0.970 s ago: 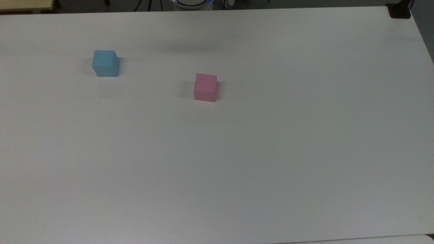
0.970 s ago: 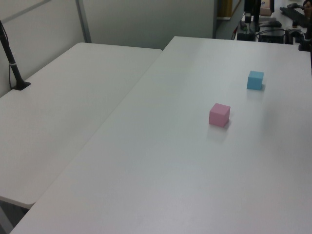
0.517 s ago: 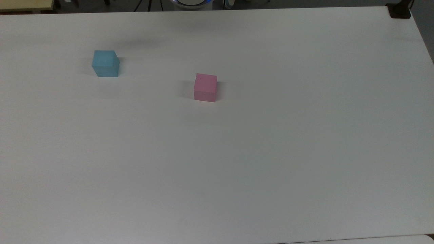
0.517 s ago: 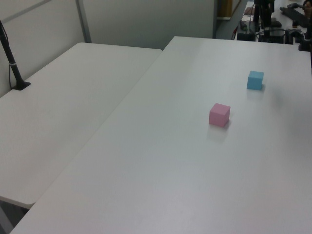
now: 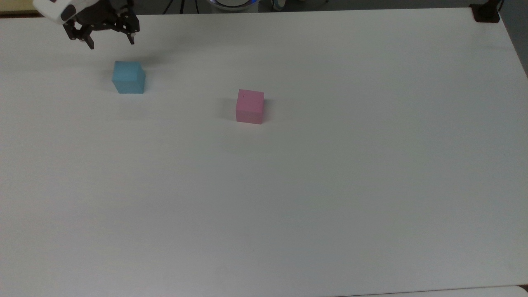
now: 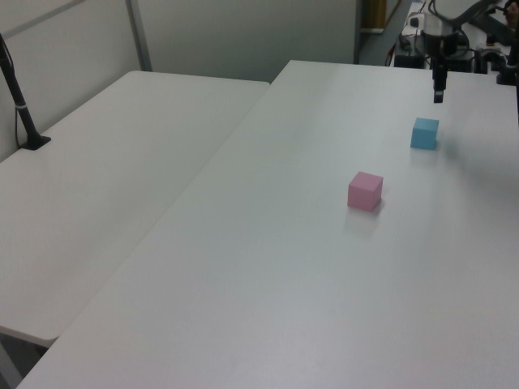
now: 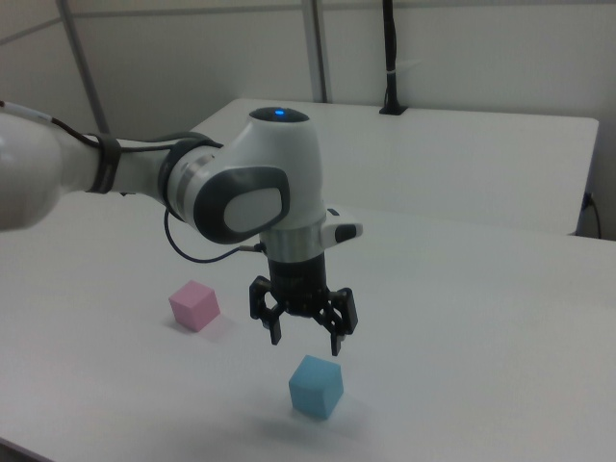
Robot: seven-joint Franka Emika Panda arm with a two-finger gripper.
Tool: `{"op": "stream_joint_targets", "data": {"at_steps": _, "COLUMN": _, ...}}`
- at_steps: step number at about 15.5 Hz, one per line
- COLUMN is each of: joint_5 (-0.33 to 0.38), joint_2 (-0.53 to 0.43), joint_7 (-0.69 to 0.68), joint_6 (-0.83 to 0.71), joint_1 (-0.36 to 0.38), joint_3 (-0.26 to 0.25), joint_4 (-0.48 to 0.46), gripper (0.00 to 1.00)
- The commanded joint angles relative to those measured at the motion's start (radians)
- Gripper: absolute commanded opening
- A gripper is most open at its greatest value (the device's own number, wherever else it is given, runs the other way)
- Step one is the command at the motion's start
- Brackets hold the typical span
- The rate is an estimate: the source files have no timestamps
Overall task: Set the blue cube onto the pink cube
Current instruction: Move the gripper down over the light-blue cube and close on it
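The blue cube [image 5: 128, 77] [image 6: 424, 133] [image 7: 316, 385] rests on the white table [image 5: 288, 185] at the top view's upper left. To its lower right in the top view, the pink cube [image 5: 250, 106] [image 6: 365, 190] [image 7: 194, 305] stands apart from it. My gripper [image 5: 111, 42] [image 7: 306, 345] hangs open in the air above the blue cube, fingers pointing down with nothing between them. In the left view the gripper [image 6: 439, 91] shows just beyond the blue cube.
A second white table [image 6: 105, 178] adjoins on the left view's left, with a black post [image 6: 23, 109] standing on it. A dark clamp [image 5: 486, 13] sits at the top view's upper right corner. Cables and gear [image 6: 454, 53] lie beyond the table's far end.
The arm has come into view and brought the open gripper over the blue cube. Neither cube has moved.
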Motion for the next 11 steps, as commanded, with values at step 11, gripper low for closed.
{"op": "stream_joint_targets", "data": {"at_steps": 11, "joint_5": -0.01, "joint_2": 0.132, "joint_7": 0.024, "joint_6": 0.146, "joint_1": 0.035, "joint_3": -0.006, "joint_4": -0.03, "gripper": 1.0}}
